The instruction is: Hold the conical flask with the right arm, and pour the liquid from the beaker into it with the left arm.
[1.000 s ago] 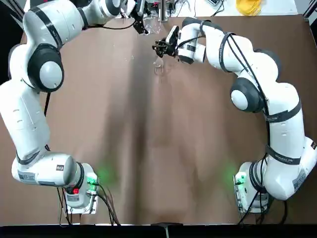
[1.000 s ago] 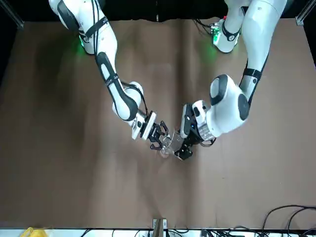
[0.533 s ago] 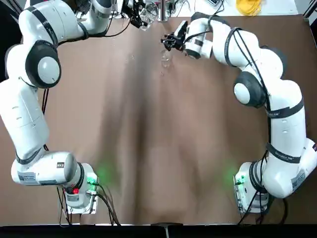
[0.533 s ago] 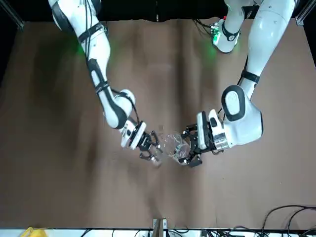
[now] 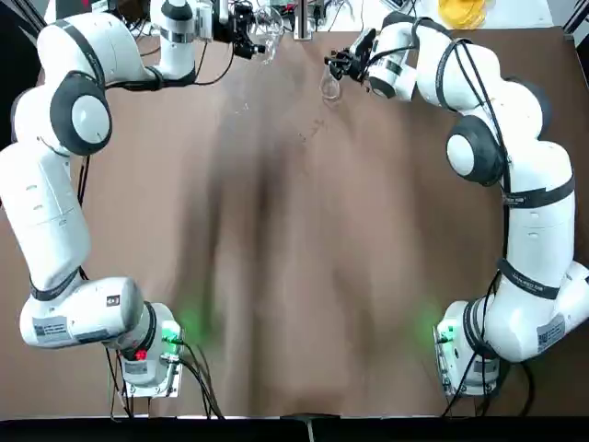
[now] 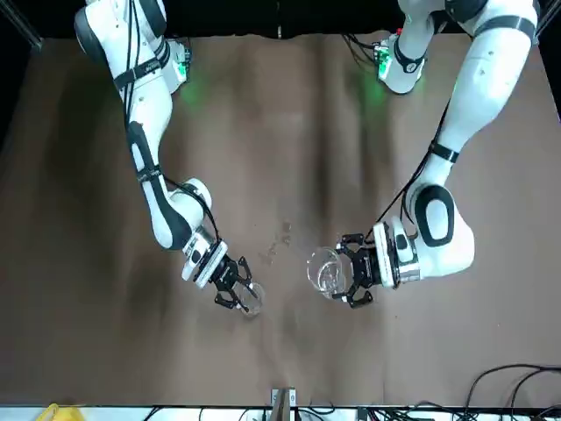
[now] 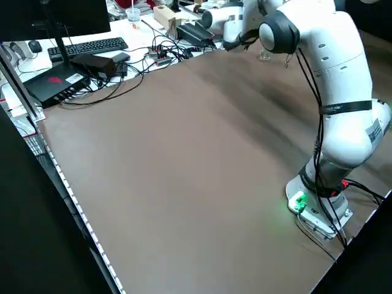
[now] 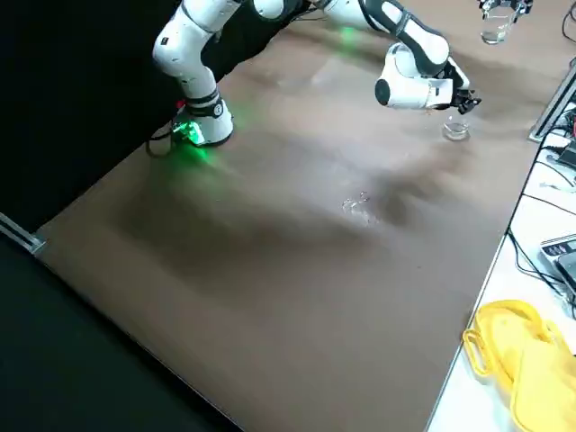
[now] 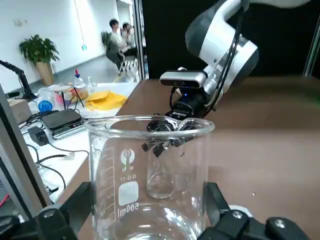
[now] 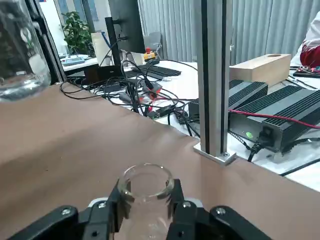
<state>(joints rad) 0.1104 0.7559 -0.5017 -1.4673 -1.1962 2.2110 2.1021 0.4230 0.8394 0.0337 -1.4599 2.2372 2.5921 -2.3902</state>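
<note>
Beaker (image 9: 150, 175): clear glass cylinder | flask (image 10: 147, 200): clear glass, narrow-necked | tabletop (image 5: 304, 276): matte brown

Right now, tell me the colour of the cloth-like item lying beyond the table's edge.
Yellow; the right side view shows it best.

**Big Glass, Held Tight**

Holds the beaker (image 9: 150, 185) in the left gripper (image 9: 146, 206), mouth up. With twelve o'clock straight ahead, shows the right gripper (image 9: 164, 139) and conical flask (image 9: 161, 184) through the glass at twelve, yellow cloth (image 9: 106, 100) and leafy plant (image 9: 39, 50) near eleven.
</note>
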